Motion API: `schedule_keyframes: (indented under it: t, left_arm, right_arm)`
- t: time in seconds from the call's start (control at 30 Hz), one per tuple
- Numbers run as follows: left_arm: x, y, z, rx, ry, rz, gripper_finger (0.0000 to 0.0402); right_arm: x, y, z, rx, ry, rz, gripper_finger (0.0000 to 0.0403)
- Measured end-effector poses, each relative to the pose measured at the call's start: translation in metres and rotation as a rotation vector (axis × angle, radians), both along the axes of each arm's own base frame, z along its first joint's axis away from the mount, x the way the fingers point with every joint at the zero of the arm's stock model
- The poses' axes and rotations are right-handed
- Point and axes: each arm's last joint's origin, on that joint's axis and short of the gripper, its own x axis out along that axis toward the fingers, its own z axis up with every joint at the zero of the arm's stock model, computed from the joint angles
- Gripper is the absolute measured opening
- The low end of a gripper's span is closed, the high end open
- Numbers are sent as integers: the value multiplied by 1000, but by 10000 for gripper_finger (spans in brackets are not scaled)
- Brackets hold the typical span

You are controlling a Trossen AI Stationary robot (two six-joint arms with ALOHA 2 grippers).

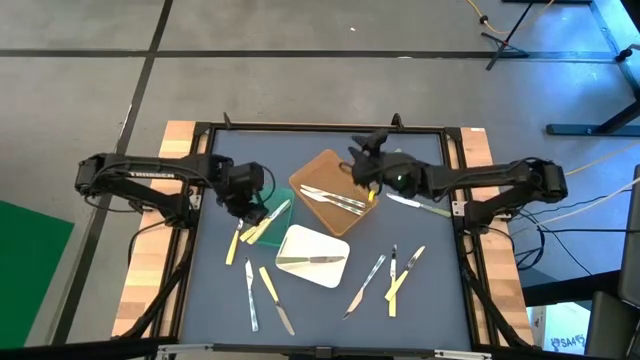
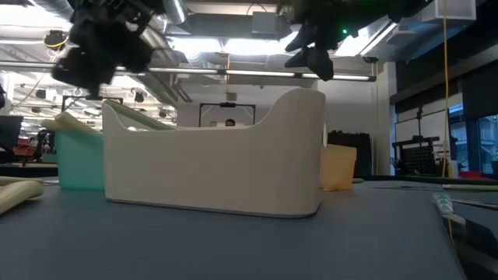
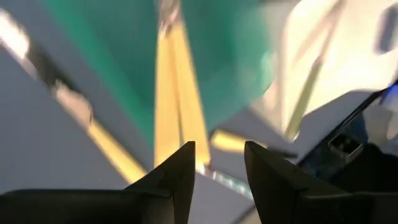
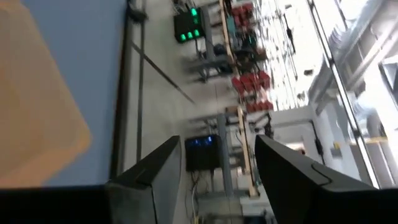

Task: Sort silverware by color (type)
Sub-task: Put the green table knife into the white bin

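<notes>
The silverware is spread out. Two yellow-handled pieces [image 3: 177, 93] lie in the green tray [image 1: 278, 215]. Silvery pieces [image 1: 335, 198] lie in the brown tray [image 1: 318, 172], and one piece [image 1: 312, 261] lies in the white tray [image 1: 300, 240]. More pieces lie loose on the mat, such as a yellow-handled one [image 1: 234, 246]. My left gripper [image 3: 217, 162] hangs open just above the green tray's near left end, with nothing between its fingers. My right gripper [image 1: 365, 158] is open and raised over the brown tray's far right corner, pointing nearly level.
Loose pieces lie at the near left [image 1: 268, 285] and near right [image 1: 398, 278] of the dark mat. A pale-handled one [image 1: 420, 206] lies by the right arm. A black frame [image 1: 330, 128] rims the mat. In the low view the white tray [image 2: 214, 163] stands in front of the others.
</notes>
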Motion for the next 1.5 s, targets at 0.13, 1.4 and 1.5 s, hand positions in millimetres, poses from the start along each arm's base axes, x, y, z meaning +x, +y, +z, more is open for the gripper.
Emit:
schedule_keyframes:
  t: [0.13,1.4,1.5]
  left_arm:
    - [6,6,9,157,-149,-10,132]
    - [23,25,23,544,-406,-158,132]
    - [23,25,23,544,-406,-158,132]
  right_arm:
    - [-11,-29,9,10,-35,-49,198]
    - [-150,-233,-105,1155,-165,183,198]
    - [-153,-233,-118,1178,-107,182,198]
